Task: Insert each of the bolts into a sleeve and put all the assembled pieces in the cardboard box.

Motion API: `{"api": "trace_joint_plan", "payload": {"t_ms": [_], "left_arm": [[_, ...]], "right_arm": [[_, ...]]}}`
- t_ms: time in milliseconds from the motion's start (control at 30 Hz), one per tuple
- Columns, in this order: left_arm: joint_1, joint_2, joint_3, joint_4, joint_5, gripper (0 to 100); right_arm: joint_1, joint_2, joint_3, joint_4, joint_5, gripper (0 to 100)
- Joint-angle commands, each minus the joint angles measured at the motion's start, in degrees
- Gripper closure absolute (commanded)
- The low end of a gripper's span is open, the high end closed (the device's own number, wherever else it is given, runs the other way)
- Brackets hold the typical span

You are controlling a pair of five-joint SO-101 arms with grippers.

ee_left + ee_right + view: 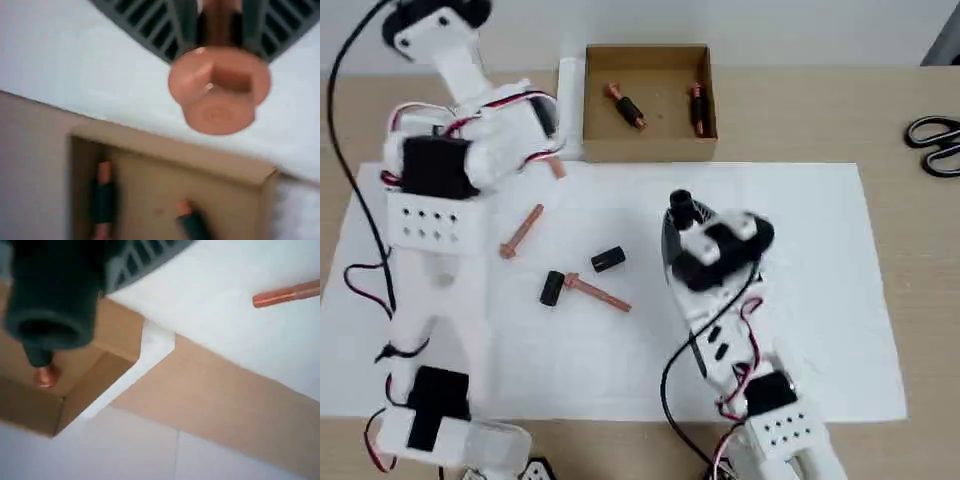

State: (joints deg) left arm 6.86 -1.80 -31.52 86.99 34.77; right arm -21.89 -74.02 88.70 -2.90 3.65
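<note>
My left gripper (553, 162) is shut on a copper bolt (219, 91), held just off the cardboard box's (646, 148) near left corner; the bolt's hexagonal head faces the wrist camera. At mid-table my right gripper (680, 210) is shut on a black sleeve (50, 297) whose open bore points outward. Two assembled pieces (624, 105) (697, 108) lie in the box. On the white sheet (800, 300) lie a loose bolt (522, 230), a loose sleeve (608, 260), and another sleeve (552, 288) touching the head of a bolt (600, 294).
Scissors (935, 143) lie on the wooden table at the far right. A white block (570, 105) stands against the box's left wall. Cables trail from both arm bases along the near edge.
</note>
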Motion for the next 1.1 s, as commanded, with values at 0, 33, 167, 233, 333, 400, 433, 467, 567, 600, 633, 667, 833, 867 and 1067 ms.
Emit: {"api": "trace_joint_plan", "payload": {"t_ms": [0, 33, 167, 233, 333, 400, 433, 467, 567, 600, 633, 667, 833, 867, 1067], "left_arm": [[5.1, -6.1, 2.2, -5.2, -0.6, 99], [6.9, -7.2, 3.5, -6.2, -0.6, 99], [11.6, -14.1, 8.8, -9.7, -0.7, 99], [13.3, -17.9, 13.3, -11.9, -0.7, 99], [15.1, -23.9, 21.2, -17.3, -0.7, 99], [16.1, -28.0, 27.3, -22.9, -0.8, 99], [16.4, -30.1, 30.5, -26.0, -1.5, 99], [17.0, -32.1, 33.9, -29.1, -3.0, 99], [19.4, -38.7, 45.2, -38.6, -7.6, 99], [20.4, -41.1, 49.0, -41.8, -8.8, 99], [21.5, -43.8, 53.0, -45.2, -10.0, 99], [22.3, -45.9, 56.5, -48.4, -11.3, 99], [23.9, -52.0, 70.2, -60.0, -14.3, 99], [23.9, -52.0, 71.5, -60.8, -14.3, 99], [22.2, -52.0, 73.5, -61.4, -14.3, 99]], "right_arm": [[0.3, -7.5, 3.0, -2.2, 0.9, 99.4], [0.3, -9.1, 3.8, -2.2, 0.9, 99.4], [0.3, -14.9, 6.7, -2.0, 0.9, 99.4], [0.2, -16.8, 8.2, -1.6, 0.9, 99.4], [0.2, -19.3, 8.1, 0.4, 0.9, 99.4], [0.2, -20.1, 8.1, 1.0, 0.9, 99.4], [0.2, -20.2, 8.1, 1.0, 0.9, 99.4], [0.2, -20.4, 8.1, 1.1, 0.9, 99.4], [-0.4, -20.4, 8.1, 3.6, 0.7, 99.4], [-1.1, -20.4, 8.1, 5.3, 0.7, 99.4], [-2.0, -20.5, 8.1, 7.0, 0.6, 99.4], [-3.0, -20.7, 8.1, 8.4, 0.6, 99.4], [-6.0, -20.8, 8.2, 10.0, 0.8, 99.4], [-6.0, -20.8, 8.2, 10.0, 0.8, 99.4], [-5.7, -20.9, 8.2, 4.8, 0.8, 99.4]]}}
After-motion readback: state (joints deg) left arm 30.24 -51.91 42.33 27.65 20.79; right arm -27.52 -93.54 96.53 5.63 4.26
